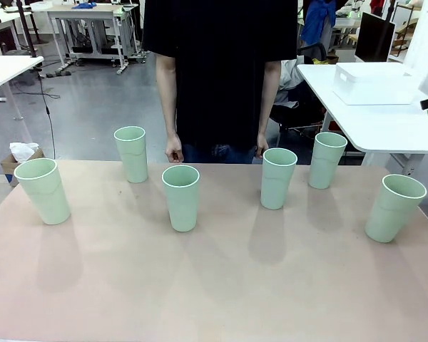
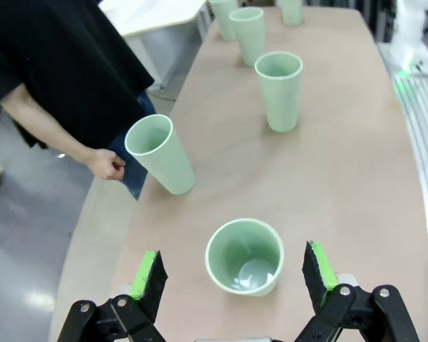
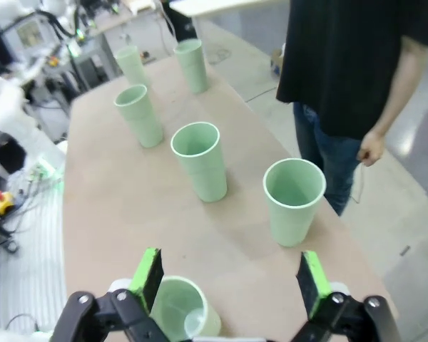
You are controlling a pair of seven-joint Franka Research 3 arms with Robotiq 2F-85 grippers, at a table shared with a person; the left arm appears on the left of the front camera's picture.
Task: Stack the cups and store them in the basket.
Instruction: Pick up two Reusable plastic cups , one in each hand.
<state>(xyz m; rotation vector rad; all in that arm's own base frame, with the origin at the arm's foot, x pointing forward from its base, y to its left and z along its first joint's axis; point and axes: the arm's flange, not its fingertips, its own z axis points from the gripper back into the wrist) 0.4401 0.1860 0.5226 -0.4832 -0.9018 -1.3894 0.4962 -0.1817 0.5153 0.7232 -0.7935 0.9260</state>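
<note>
cups (image 1: 181,197), 6 upright on table (image 1: 221,285), person (image 1: 217,71) behind

The left gripper (image 2: 232,260) and right gripper (image 3: 230,265) are black with green pads (image 2: 145,271).

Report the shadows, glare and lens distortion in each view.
Front view: soft, even light, faint shadows from the cups fall toward the camera across the table; outer cups lean outward, wide-angle distortion. Left wrist view: sharp, table edges converge steeply. Right wrist view: blurred by motion, bright glare patch on the floor.
</note>
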